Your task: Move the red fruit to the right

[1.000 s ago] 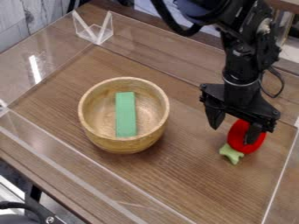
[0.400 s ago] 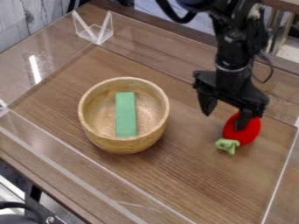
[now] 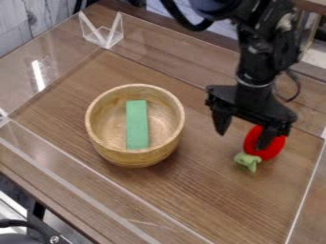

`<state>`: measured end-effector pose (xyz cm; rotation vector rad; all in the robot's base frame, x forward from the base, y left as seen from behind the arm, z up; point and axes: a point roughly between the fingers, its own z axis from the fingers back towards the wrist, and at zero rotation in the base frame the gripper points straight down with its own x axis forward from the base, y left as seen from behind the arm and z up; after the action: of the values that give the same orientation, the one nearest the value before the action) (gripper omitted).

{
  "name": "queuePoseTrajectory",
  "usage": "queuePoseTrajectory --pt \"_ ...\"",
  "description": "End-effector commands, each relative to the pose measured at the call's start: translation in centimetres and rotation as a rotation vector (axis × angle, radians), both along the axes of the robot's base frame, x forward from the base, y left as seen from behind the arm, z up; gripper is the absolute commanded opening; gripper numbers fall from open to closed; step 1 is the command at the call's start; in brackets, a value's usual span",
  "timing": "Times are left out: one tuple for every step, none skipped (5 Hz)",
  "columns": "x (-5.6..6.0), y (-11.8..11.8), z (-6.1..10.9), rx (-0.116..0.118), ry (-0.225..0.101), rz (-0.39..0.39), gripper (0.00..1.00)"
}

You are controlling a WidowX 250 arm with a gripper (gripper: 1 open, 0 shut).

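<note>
A: Where does the bowl [image 3: 135, 125] sit?
B: On the table [image 3: 192, 186], left of centre, with the block [image 3: 136, 124] lying flat inside it.
A: And the fruit [image 3: 264, 146]?
B: On the table to the right of the bowl, well apart from it, near the right edge.
A: The gripper [image 3: 250, 121]?
B: Just above the fruit.

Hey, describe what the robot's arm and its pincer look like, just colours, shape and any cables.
The arm is matte black, built of chunky jointed segments, with a thin black cable looping beside the wrist. Its pincer is black too: a wide crossbar carrying slim, downward-tapering fingers. No markings are legible.
</note>
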<state>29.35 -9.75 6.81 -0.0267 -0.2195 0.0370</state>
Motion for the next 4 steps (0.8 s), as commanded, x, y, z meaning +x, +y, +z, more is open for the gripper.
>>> queuePoseTrajectory --pt "0.5 -1.2 4.0 -0.032 -0.084 0.037 1.0" --pt "-0.2 -1.3 3.4 -0.045 -0.075 -0.043 1.0" --pt "-0.3 -0.9 2.5 -0.042 -0.071 -0.104 1.0" --pt "0.3 -0.4 2.0 -0.034 -0.07 -0.069 1.0"
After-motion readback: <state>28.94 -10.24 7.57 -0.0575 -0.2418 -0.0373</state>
